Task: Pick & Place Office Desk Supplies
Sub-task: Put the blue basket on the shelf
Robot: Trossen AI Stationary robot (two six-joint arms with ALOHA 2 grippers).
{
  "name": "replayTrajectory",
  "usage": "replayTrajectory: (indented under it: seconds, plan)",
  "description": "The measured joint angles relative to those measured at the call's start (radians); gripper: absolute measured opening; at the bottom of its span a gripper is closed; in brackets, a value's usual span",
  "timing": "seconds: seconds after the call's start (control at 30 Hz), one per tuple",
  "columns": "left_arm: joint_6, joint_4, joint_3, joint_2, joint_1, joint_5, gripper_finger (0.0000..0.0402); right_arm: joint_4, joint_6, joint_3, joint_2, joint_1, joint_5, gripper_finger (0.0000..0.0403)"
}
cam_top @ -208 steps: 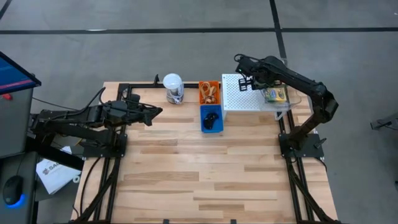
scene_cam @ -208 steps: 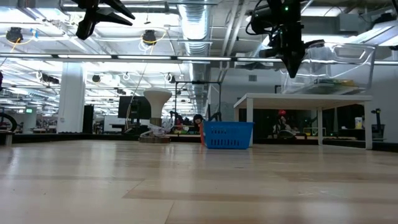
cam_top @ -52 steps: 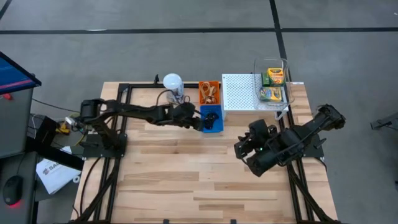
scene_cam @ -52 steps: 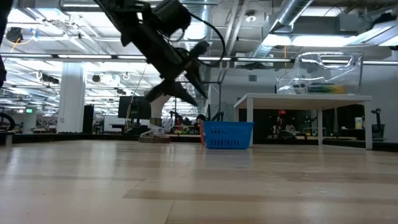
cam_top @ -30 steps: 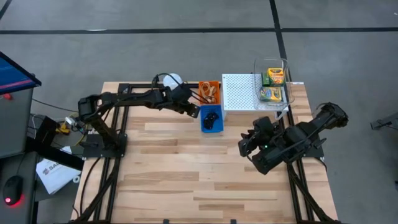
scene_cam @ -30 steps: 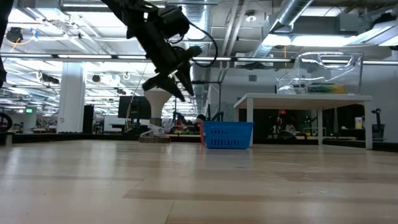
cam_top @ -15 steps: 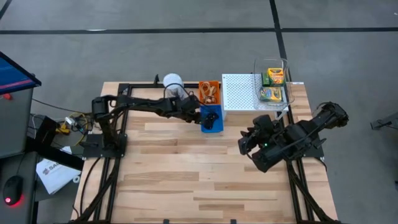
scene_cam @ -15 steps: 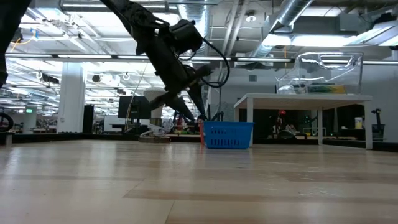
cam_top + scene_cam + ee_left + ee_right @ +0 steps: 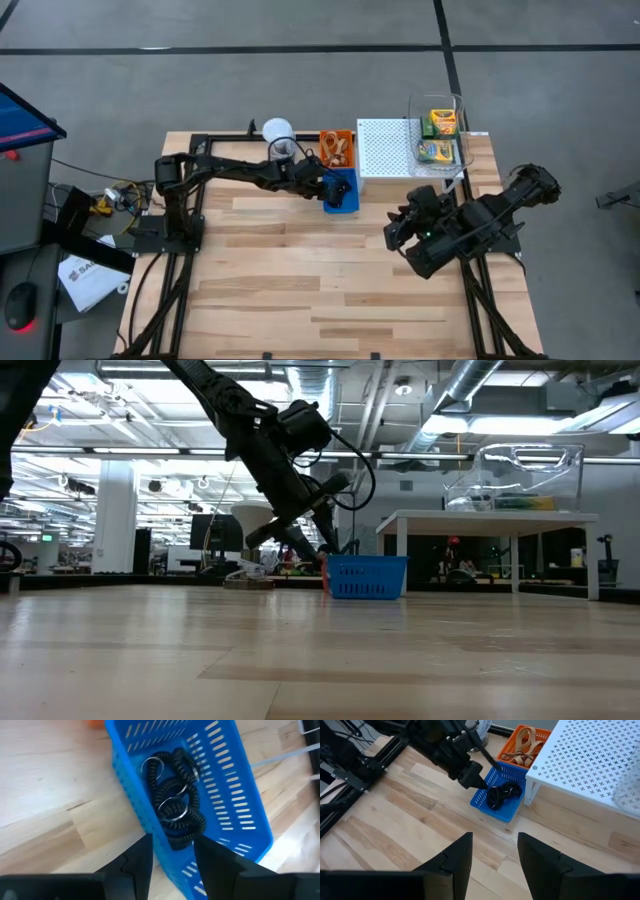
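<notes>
Several black coiled clips (image 9: 175, 807) fill the blue basket (image 9: 240, 795); left fingers (image 9: 172, 862) apart, seemingly empty.

Even overhead light is washing the high view; the wooden table (image 9: 300, 270) is showing only soft, short shadows under the arms. In the low view, ceiling lamps (image 9: 240, 420) are glaring and the left arm (image 9: 270, 450) is reading as a near-black silhouette against them; the near tabletop is going soft. In the left wrist view, the blue basket (image 9: 240, 815) is staying fairly sharp while its own fingers (image 9: 135, 865) are blurring at the frame edge. The right wrist view is looking bright, with mild edge bending.
</notes>
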Motion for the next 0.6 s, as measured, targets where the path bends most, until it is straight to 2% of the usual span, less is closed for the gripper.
replayTrajectory:
  seconds: [0.1,0.2,0.43,0.6]
  plan:
    - [0.0,0.002,0.0,0.0,0.0,-0.008,0.0131,-0.002,0.0,0.0,0.0,0.0,0.0,0.0153]
    - [-0.001,-0.002,0.0,0.0,0.001,-0.009,0.0109,-0.002,0.0,0.0,0.0,0.002,0.0,0.0153]
    - [0.027,0.012,-0.028,-0.001,0.004,-0.017,0.0012,0.005,0.001,0.0,0.0,0.007,0.001,0.0153]
    - [0.032,0.019,-0.046,-0.003,0.004,-0.008,0.0006,0.01,0.003,0.0,0.0,0.007,0.004,0.0153]
